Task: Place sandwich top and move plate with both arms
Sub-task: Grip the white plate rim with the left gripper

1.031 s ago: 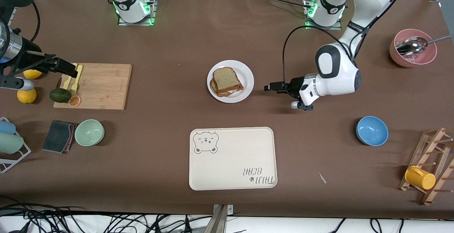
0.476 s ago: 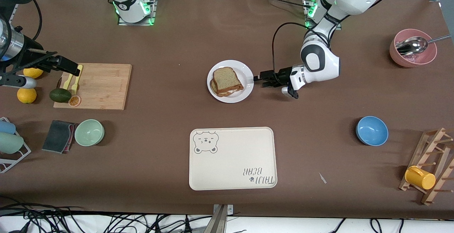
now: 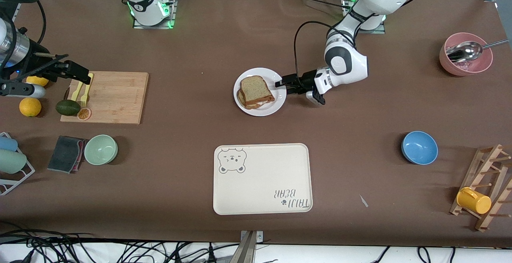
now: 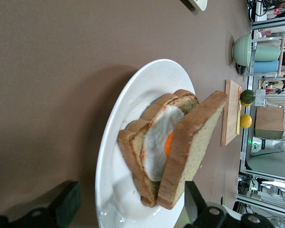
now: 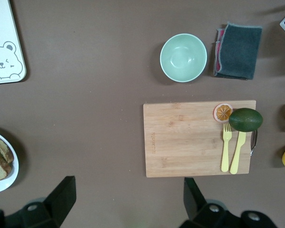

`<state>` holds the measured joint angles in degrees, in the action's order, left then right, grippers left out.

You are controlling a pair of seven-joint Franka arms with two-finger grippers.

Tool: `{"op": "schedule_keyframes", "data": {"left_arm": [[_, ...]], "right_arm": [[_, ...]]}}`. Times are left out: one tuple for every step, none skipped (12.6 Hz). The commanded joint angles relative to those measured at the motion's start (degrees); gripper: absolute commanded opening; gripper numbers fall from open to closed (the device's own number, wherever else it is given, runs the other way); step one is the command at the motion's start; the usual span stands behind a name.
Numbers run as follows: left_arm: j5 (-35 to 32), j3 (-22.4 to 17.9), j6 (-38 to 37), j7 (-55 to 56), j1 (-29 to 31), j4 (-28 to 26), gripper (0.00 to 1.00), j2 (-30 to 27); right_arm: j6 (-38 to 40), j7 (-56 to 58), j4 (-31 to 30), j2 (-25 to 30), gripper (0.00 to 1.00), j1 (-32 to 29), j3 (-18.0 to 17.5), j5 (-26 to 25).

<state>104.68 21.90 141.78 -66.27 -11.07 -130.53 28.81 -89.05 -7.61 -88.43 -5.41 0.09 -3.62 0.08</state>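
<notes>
While parted wide at the plate rim, left gripper straddled its edge; sandwich top leaning on the egg slice there. Right gripper, waiting spread over the cutting board.

bear tray, cutting board, blue bowl, pink bowl

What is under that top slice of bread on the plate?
Under the sandwich top sits a fried egg on a lower bread slice, all on the white plate. Anything beneath the egg is covered.
</notes>
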Motion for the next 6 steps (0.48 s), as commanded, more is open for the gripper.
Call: {"op": "schedule_keyframes", "data": {"left_arm": [[4.1, 0.1, 0.4, -5.4, 0.3, 0.3, 0.84, 1.9], [4.6, 0.1, 0.4, -5.5, 0.0, 0.4, 0.74, 2.0], [4.7, 0.1, 0.4, -5.5, -0.4, 0.5, 0.64, 2.2], [5.4, 0.1, 0.4, -5.5, -0.4, 0.6, 0.57, 2.4], [5.4, 0.1, 0.4, -5.5, -0.5, 0.7, 0.52, 2.5], [5.4, 0.1, 0.4, -5.5, -0.5, 0.7, 0.46, 2.5]], "right_arm": [[-1.0, 1.3, -2.3, 2.0, 1.00, -1.2, -1.0, -1.0], [-1.1, 1.3, -2.3, 2.0, 1.00, -1.2, -1.0, -1.0], [-1.0, 1.3, -2.3, 2.0, 1.00, -1.2, -1.0, -1.0], [-1.0, 1.3, -2.3, 2.1, 1.00, -1.2, -1.0, -1.0], [-0.9, 1.3, -2.3, 2.1, 1.00, -1.2, -1.0, -1.0], [-1.0, 1.3, -2.3, 2.1, 1.00, -1.2, -0.9, -1.0]]}}
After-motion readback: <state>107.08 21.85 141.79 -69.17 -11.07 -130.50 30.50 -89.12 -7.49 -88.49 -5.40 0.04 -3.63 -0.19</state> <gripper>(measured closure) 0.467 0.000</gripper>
